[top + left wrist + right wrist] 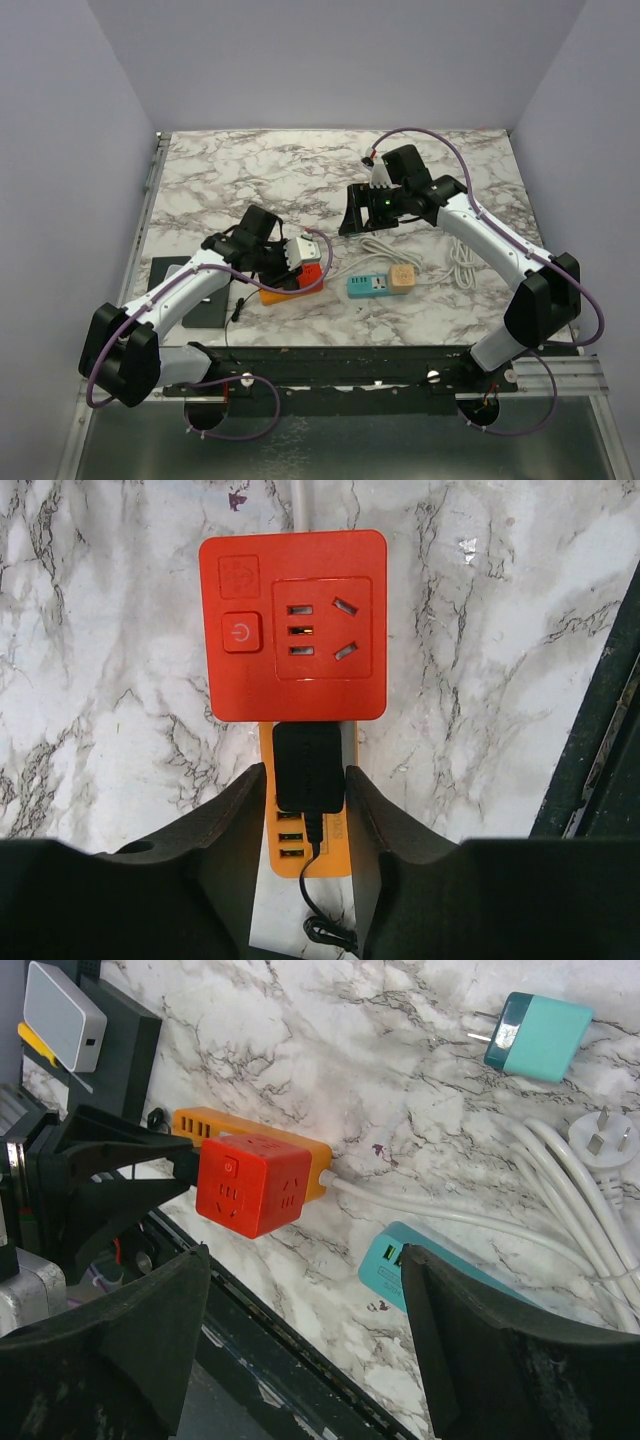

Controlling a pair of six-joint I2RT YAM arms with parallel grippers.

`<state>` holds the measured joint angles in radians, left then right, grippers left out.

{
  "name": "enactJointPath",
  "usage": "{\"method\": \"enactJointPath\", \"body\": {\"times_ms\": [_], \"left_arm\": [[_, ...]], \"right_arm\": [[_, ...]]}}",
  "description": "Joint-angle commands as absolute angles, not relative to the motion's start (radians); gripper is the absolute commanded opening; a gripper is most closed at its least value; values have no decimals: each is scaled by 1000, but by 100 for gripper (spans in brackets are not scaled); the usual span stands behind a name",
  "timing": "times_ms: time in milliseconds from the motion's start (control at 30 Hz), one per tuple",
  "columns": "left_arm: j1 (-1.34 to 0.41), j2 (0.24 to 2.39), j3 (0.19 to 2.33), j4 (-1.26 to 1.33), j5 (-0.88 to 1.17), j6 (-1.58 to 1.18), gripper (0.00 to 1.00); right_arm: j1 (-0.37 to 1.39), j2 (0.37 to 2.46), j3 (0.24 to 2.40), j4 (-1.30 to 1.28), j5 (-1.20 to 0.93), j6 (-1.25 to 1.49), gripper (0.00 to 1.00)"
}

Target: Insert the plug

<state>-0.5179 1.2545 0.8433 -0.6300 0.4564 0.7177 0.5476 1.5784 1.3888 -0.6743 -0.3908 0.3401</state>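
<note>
Just short of the socket [292, 625], the plug [307, 760] lies lengthwise between the left gripper's [305, 792] narrow jaws. Whether they clamp it cannot be told. The right gripper [302, 1260] is wide, empty and farther off.

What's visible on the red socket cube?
The red socket cube is glossy plastic, corners rounded. Top face: a power button and a recessed panel of slot holes; side faces carry sockets too. It stands on one end of an orange USB strip. A black plug abuts its near side, inside the left end effector.
</note>
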Motion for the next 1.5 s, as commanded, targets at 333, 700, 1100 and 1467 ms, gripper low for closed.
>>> {"method": "enactJointPath", "body": {"times_ms": [333,700,1100,1467], "left_arm": [[-544,1237,810,-615,444,789,15],[-551,1280,783,-616,388,824,9],[-556,1338,717,-657,344,884,0],[-550,1458,760,-753,354,981,0]], "right_arm": [[544,1578,1380,-656,-408,348,80],[544,1579,1382,-655,-411,350,77],[544,1587,1390,-660,-402,348,76],[545,1606,1403,-664,-413,341,75]]}}
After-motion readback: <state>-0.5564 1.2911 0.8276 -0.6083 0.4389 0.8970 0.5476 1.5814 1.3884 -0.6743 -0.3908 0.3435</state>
